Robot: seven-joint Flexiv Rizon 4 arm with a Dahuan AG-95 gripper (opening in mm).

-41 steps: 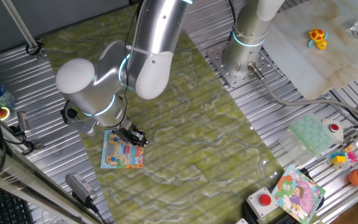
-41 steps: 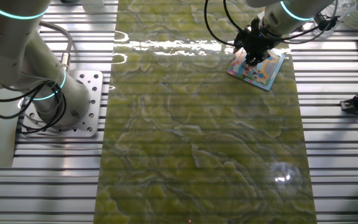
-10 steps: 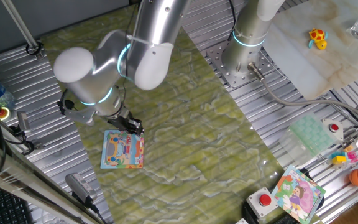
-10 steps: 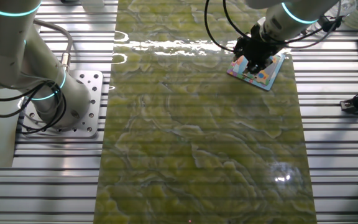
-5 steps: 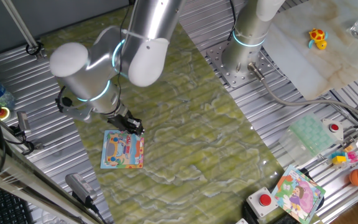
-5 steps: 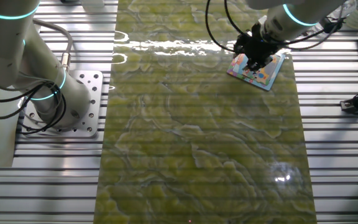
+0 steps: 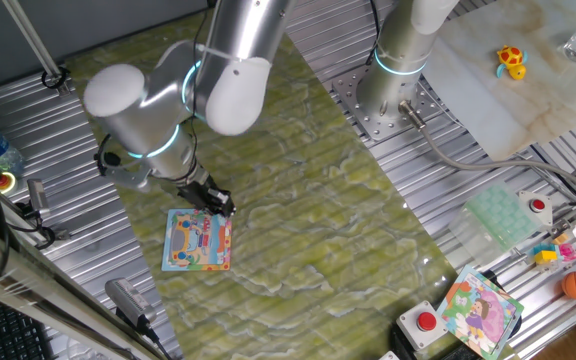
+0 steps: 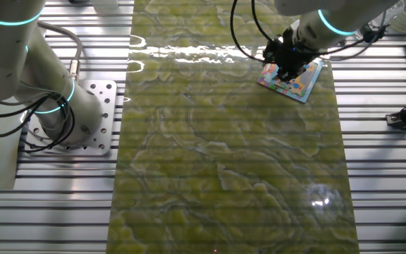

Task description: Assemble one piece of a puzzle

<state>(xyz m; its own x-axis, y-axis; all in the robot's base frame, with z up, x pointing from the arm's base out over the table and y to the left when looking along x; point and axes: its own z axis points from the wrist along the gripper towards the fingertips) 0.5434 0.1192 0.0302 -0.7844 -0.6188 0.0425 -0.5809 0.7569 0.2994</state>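
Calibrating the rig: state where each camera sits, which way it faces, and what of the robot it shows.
One fixed view: high, looking down at the green mat; the arm's elbow and the gripper at the puzzle show.
The other fixed view: high on a different side, looking along the mat; the gripper is over the puzzle at the top.
Shared: mat, puzzle, gripper.

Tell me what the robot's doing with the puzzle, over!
Pincer low over the puzzle, upper right corner. Open or shut: cannot tell. Piece too small to spot. Nothing blocking the board.
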